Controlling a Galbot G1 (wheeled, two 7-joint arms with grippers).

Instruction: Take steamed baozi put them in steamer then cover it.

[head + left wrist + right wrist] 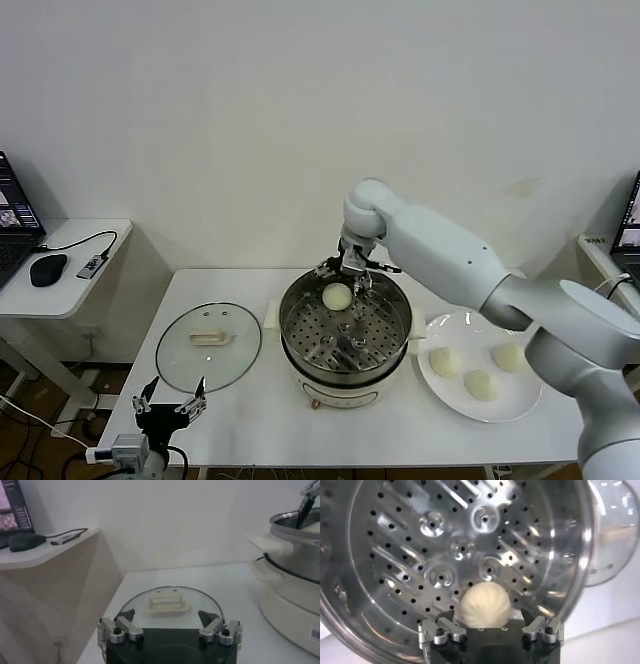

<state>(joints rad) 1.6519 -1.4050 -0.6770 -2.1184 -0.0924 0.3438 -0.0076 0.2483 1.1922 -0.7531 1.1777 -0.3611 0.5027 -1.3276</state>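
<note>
Right pincer point(346, 272) poised over the far side of the steamer point(345, 335), centre of the head view. Jaws apart, nothing held; wrist view shows one bun point(484, 605) sitting between the spread tips on the perforated tray, free of both fingers as far as I can tell.

Three more buns point(481, 384) wait on the plate point(437, 389) at lower right, just beside the steamer.

Cover point(209, 345) lies flat on the surface at lower left, handle up, apart from the pot.

Left pincer point(169, 405) hangs low at bottom left, near the cover's front edge, jaws wide, idle.

Step in hand, as I judge it: first bun just placed, release done. Roughly a quarter of the loading finished; covering not yet begun.

Next move calls for lifting the right pincer clear without nudging the bun, then crossing to the plate for a second one. A soft grip is needed, as the dough will likely dent.
</note>
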